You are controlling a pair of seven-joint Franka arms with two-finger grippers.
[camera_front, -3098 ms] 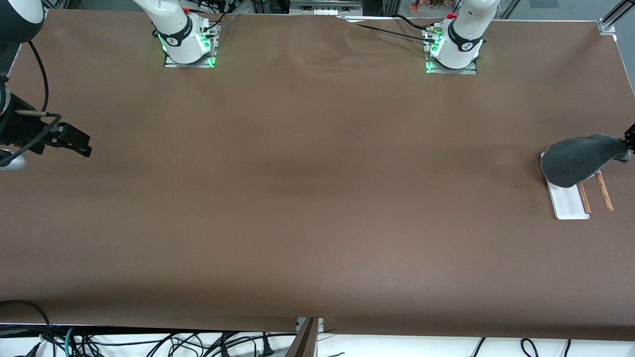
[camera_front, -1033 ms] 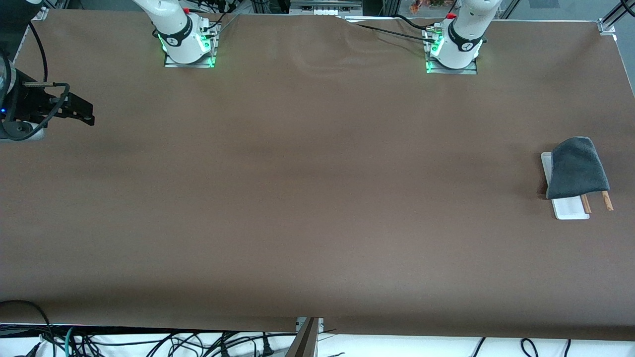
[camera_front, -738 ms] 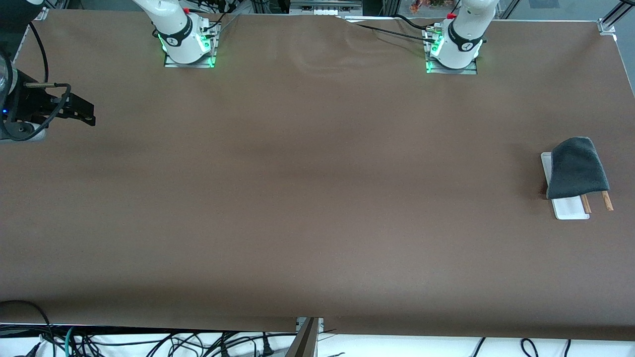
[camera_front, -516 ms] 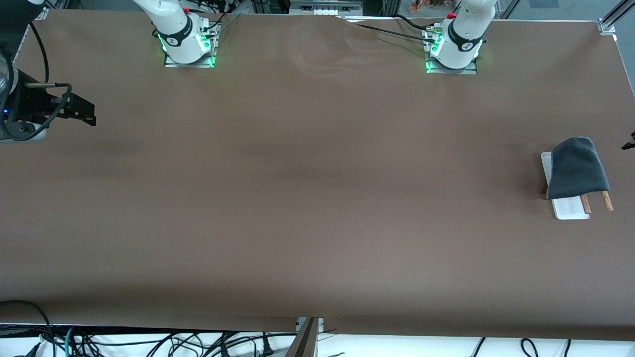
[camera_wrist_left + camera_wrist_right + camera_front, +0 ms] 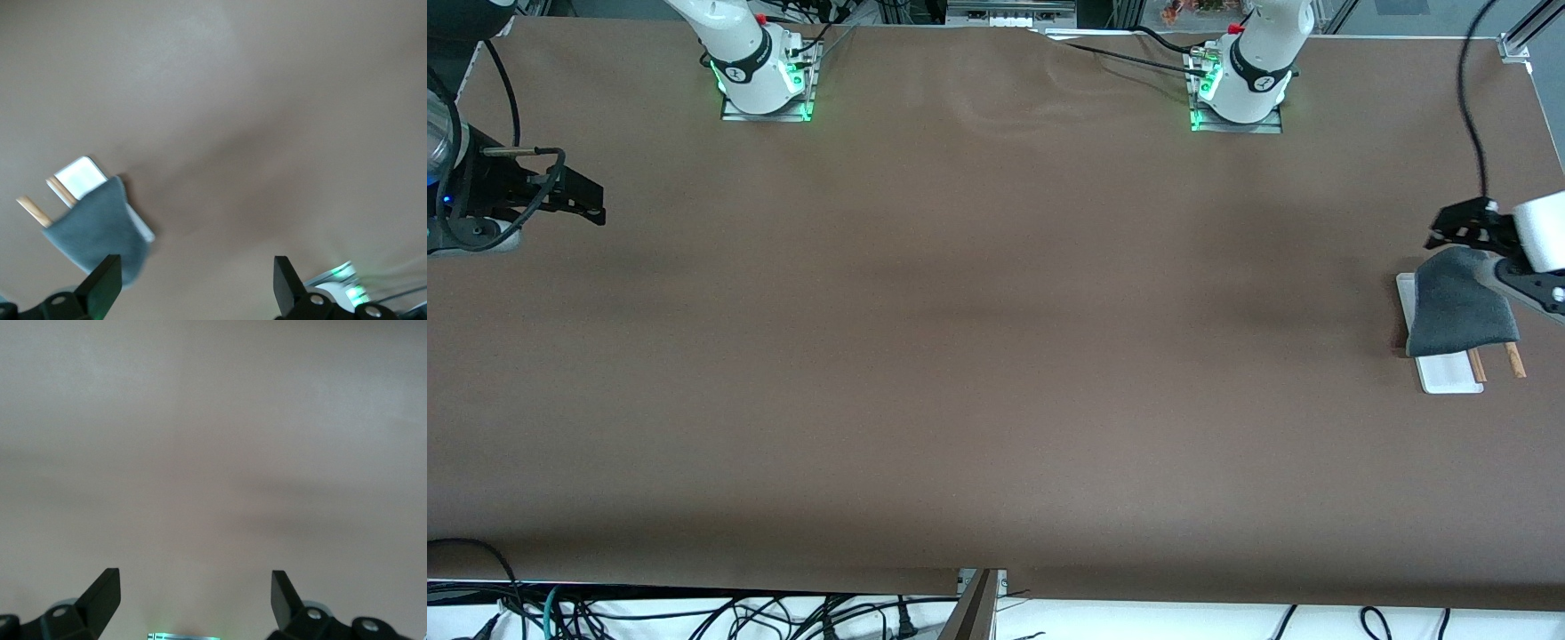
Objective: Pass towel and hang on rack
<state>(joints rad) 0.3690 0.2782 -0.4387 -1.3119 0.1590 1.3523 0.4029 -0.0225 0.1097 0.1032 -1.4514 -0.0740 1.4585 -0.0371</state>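
The dark grey towel (image 5: 1458, 307) hangs draped over the rack (image 5: 1449, 372), a white base with two brown rods, at the left arm's end of the table. Towel (image 5: 100, 230) and rack (image 5: 79, 179) also show in the left wrist view. My left gripper (image 5: 1449, 233) is open and empty, up in the air over the towel's upper edge; in its wrist view (image 5: 197, 283) the jaws stand wide apart with only table between them. My right gripper (image 5: 591, 203) is open and empty, waiting above the table at the right arm's end; in its wrist view (image 5: 195, 597) only bare table shows.
The brown table (image 5: 978, 311) holds nothing else. The right arm's base (image 5: 760, 76) and the left arm's base (image 5: 1240, 84) stand along the edge farthest from the front camera. Cables hang below the nearest edge.
The left gripper let go of the towel, which settled over the rods, drew out of view, and has now come back in over the towel. The right gripper shifted slightly.
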